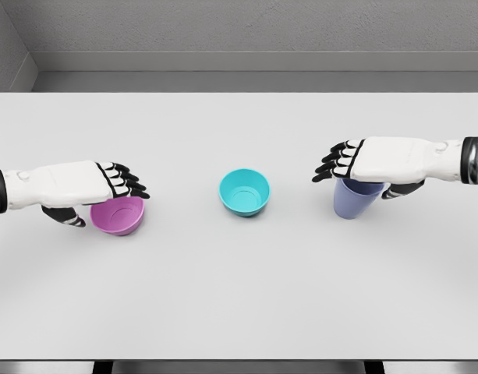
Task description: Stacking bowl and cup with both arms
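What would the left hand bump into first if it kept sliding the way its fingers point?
Probably the small teal bowl mid-table. The left hand, resting over the shallow pink bowl, points right toward it, though the fingers may pass above or behind its rim.

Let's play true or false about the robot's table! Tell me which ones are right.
1. The teal bowl sits between the two hands. True.
2. The left hand is over a yellow bowl. False: the bowl is pink.
3. The right hand is at the blue cup. True.
4. The cup sits inside the teal bowl. False: they stand apart on the white table.
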### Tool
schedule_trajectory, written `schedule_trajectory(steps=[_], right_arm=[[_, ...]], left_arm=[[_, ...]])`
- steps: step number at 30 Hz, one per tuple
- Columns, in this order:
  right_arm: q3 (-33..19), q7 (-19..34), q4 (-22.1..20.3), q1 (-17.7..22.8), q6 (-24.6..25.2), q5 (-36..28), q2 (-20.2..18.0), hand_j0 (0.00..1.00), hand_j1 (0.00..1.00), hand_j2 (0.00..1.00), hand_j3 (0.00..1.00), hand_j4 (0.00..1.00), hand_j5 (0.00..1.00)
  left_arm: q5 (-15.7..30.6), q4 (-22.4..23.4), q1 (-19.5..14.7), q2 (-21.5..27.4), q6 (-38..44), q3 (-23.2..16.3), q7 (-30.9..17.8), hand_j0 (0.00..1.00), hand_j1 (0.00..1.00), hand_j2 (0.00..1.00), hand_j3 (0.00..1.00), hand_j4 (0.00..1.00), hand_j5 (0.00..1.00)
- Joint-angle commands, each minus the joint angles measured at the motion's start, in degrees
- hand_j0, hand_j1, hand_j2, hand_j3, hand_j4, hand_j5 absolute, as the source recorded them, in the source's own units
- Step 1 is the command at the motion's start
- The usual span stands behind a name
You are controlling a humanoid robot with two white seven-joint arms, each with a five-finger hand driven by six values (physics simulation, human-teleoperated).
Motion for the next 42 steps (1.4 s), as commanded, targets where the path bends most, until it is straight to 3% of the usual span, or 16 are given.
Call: schedule_trajectory(steps=[1,8,42], right_arm=[[0.00,-0.02,0.34,0.00,0.15,-0.17,0.10,1.00,1.00,1.00,1.00,1.00,1.00],[0.00,-0.02,1.49,0.09,0.15,0.89,0.10,1.00,1.00,1.00,1.00,1.00,1.00],[1.40,-0.02,4.47,0.35,0.15,3.08,2.56,1.00,1.00,1.00,1.00,1.00,1.00]], left_arm=[[0.25,-0.03,0.00,0.01,0.15,-0.07,0.02,1.00,1.00,1.00,1.00,1.00,1.00],[-0.19,0.33,-0.09,-0.43,0.15,-1.74,0.02,1.00,1.00,1.00,1.00,1.00,1.00],[-0.63,2.79,-0.18,-2.97,0.15,-2.27,0.02,1.00,1.00,1.00,1.00,1.00,1.00]])
